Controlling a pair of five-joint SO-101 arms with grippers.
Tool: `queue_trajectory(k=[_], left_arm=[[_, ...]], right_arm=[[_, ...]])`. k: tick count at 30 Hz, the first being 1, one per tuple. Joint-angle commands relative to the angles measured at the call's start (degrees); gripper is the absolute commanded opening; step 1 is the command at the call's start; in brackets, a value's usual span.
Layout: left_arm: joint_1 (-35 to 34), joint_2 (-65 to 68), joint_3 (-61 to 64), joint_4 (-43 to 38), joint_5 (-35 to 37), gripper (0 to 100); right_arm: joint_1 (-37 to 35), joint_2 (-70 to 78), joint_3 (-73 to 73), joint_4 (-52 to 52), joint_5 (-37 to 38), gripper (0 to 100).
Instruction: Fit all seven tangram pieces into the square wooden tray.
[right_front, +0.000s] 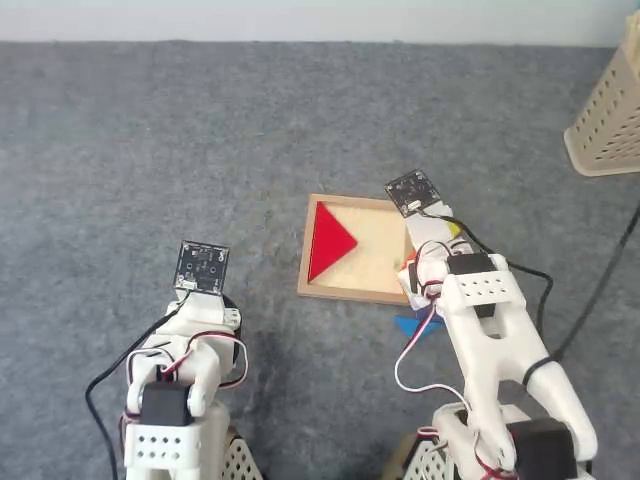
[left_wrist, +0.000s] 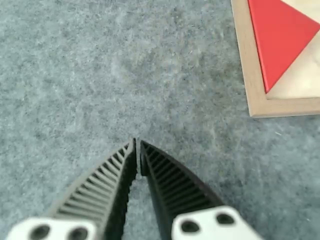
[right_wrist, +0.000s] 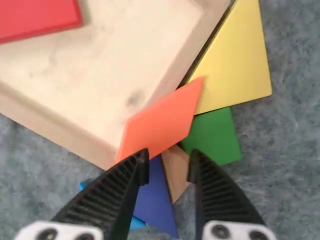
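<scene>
1. The tray (right_front: 350, 293) lies mid-carpet (right_front: 150, 150), with the red triangle (right_front: 328, 240) inside against its 9 o'clock rim.
2. The orange piece (right_wrist: 157, 125), yellow piece (right_wrist: 235, 65), green piece (right_wrist: 212, 135), brown piece (right_wrist: 175, 172) and blue piece (right_wrist: 155, 200) overlap in a heap at the tray's 4 o'clock corner. The orange piece overlaps the rim.
3. The right gripper (right_wrist: 167, 162) hangs over that heap, jaws apart above the brown piece.
4. The left gripper (left_wrist: 137, 145) is over bare carpet at the tray's 8 o'clock, jaws together.

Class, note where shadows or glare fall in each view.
High view: soft, even light on the grey mat, no hard shadows. Left wrist view: the red triangle shows no glare. Right wrist view: a thin dark shadow lines the yellow triangle beside the tray rim.
</scene>
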Motion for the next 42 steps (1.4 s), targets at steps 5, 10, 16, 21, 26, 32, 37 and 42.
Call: queue_trajectory(k=[5, 10, 16, 21, 26, 32, 37, 42], left_arm=[[-0.26, -0.18, -0.31, 0.26, 0.53, 1], [-0.26, -0.18, -0.31, 0.26, 0.53, 1], [-0.26, -0.18, -0.31, 0.26, 0.53, 1], [-0.26, -0.18, -0.31, 0.26, 0.53, 1], [-0.26, -0.18, -0.31, 0.26, 0.53, 1], [-0.26, -0.18, -0.31, 0.26, 0.53, 1], [-0.26, -0.18, -0.31, 0.26, 0.53, 1], [-0.26, -0.18, -0.31, 0.26, 0.53, 1]], right_arm=[[0.75, -0.48, -0.44, -8.13, -0.62, 15.6], [-0.66, 0.13, -0.44, -12.00, -0.53, 15.8], [-4.44, 0.40, -0.09, -12.79, -0.62, 15.9], [-6.11, 8.40, -0.09, -20.00, -0.62, 15.6], [-4.18, 12.79, -1.67, -21.49, -0.53, 15.5], [2.42, 11.03, -1.93, -17.45, -0.53, 15.5], [8.13, 8.66, -1.93, -15.69, -0.62, 15.5], [8.31, 8.48, -1.93, -16.22, -0.70, 15.5]])
